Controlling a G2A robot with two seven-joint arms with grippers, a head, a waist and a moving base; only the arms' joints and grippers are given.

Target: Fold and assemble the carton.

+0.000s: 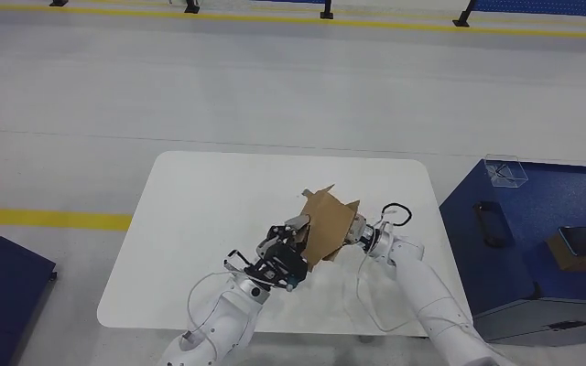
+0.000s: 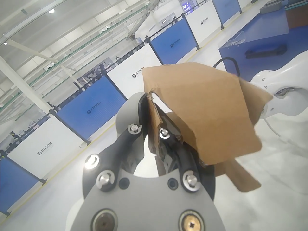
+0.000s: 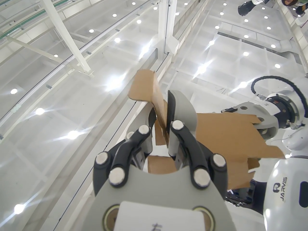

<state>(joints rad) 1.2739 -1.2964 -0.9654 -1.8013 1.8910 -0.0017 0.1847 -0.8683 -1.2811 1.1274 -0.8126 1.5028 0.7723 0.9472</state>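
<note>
A white table with rounded corners stands on a pale grey floor, and a yellow line crosses the floor off the table's left side. Near the table's right edge is a blue cabinet, with 1 clear plastic box at its far corner and 1 black handle fixed on its upright side, facing the table. Blue and white partition panels on black feet run in a row across the hall, under a white ceiling set with round lights.
</note>
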